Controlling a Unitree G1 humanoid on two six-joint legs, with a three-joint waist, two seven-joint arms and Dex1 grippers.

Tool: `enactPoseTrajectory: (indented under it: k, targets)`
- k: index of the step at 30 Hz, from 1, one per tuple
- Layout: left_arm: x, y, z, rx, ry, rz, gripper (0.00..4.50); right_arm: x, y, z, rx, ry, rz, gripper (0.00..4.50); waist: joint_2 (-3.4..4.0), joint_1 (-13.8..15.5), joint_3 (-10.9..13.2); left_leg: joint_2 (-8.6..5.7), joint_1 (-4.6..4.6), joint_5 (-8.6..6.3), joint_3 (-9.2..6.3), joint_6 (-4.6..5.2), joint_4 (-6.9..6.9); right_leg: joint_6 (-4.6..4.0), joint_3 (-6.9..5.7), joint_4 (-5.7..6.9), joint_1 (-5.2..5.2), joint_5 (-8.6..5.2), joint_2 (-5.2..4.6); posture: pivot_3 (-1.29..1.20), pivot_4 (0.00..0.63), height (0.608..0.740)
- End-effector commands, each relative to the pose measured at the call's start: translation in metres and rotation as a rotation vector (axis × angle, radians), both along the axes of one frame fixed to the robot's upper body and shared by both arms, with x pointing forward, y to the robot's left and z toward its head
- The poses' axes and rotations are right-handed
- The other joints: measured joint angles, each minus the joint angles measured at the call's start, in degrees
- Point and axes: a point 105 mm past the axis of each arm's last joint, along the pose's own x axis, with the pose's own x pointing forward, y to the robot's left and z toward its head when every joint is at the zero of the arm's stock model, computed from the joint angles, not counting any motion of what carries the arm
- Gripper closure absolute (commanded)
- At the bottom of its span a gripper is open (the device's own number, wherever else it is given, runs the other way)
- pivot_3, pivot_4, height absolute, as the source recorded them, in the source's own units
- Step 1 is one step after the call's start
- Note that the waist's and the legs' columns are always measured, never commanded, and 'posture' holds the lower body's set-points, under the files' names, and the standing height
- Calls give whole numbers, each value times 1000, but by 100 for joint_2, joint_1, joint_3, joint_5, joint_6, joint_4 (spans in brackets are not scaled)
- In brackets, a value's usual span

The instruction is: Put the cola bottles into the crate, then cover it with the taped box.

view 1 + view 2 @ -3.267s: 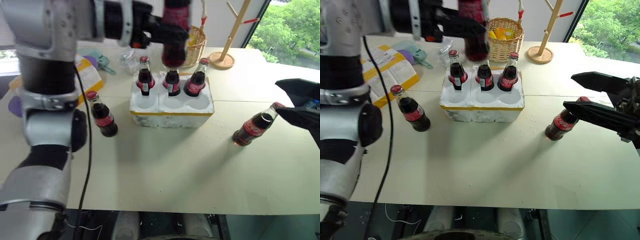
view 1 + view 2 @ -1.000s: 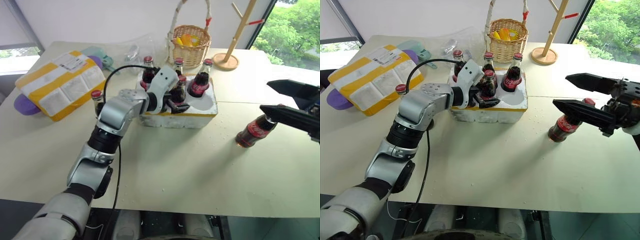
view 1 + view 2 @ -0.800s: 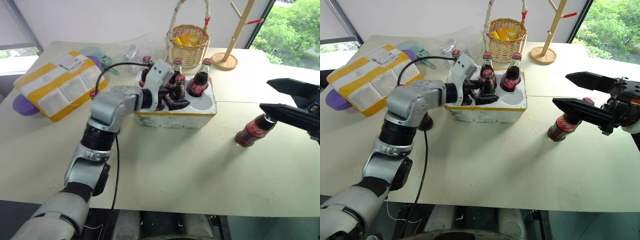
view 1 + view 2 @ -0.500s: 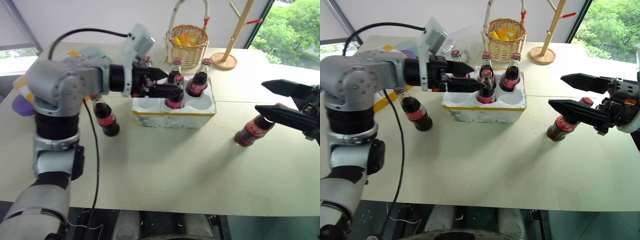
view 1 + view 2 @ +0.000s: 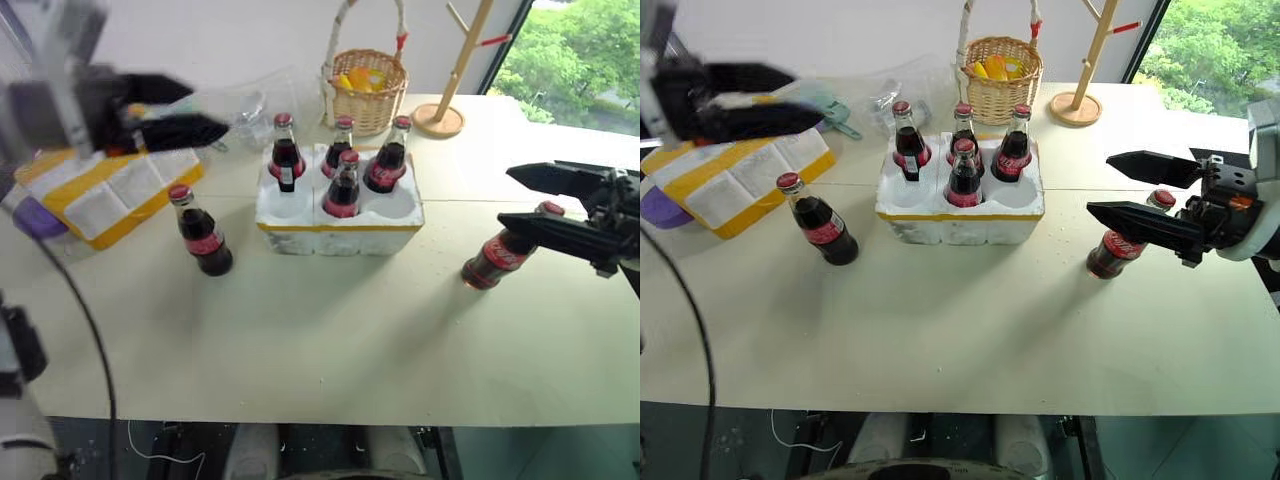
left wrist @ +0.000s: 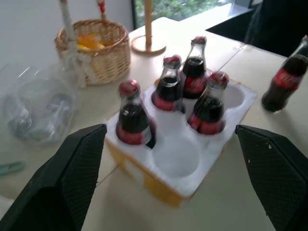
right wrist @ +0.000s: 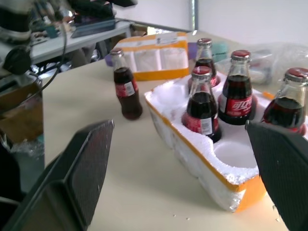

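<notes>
The white foam crate (image 5: 340, 238) sits mid-table with several cola bottles in its wells: three along the back and one (image 5: 343, 188) in the front middle well. Another cola bottle (image 5: 203, 235) stands on the table left of the crate, and one more (image 5: 495, 260) stands to its right. My left gripper (image 5: 205, 108) hangs open and empty above the yellow-taped box (image 5: 110, 185) at the far left. My right gripper (image 5: 1100, 184) is open, held over the right-hand bottle, its lower finger crossing in front of the neck.
A wicker basket (image 5: 365, 95) with yellow items and a wooden stand (image 5: 440, 118) are behind the crate. A clear plastic bag (image 5: 245, 105) and a teal object (image 5: 835, 110) lie at the back left. A purple item (image 5: 25, 215) peeks from under the taped box.
My left arm has drawn back from the crate, swinging left with open, empty fingers. The bottle it was at stays in the front middle well. The right gripper has barely moved.
</notes>
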Motion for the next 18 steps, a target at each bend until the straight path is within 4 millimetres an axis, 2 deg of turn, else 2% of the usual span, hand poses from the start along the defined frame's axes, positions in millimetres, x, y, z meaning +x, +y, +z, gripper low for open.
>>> enactPoseTrajectory:
  k: [1,4,8,11,18]
  targets:
    - [-28,23,0,60,-90,-39,20,-1,-3,5,-26,-35,5,0,-5,24,3,3,-2,0,0,0,2,-1,-1,1,-2,0,-1,0,150,740]
    - [-36,39,-20,72,-73,-20,20,0,-3,4,-39,-24,17,0,-8,84,3,10,-4,-1,3,0,4,-9,-2,-8,4,-3,-7,0,150,740]
    - [-31,47,-40,24,-67,27,20,2,-3,7,-36,-24,24,0,-6,170,2,10,-3,-3,2,2,4,-27,-1,-14,6,-9,-15,0,150,740]
    - [-26,44,-60,37,-64,40,20,3,-3,8,-30,-23,26,0,-5,164,2,12,-3,-4,4,3,3,-26,-1,-12,4,-8,-14,0,150,740]
    - [-4,22,-100,1,-67,39,20,3,-1,10,-21,-18,32,0,-5,168,2,12,-3,-4,6,4,3,-7,-1,-12,5,3,-12,0,150,740]
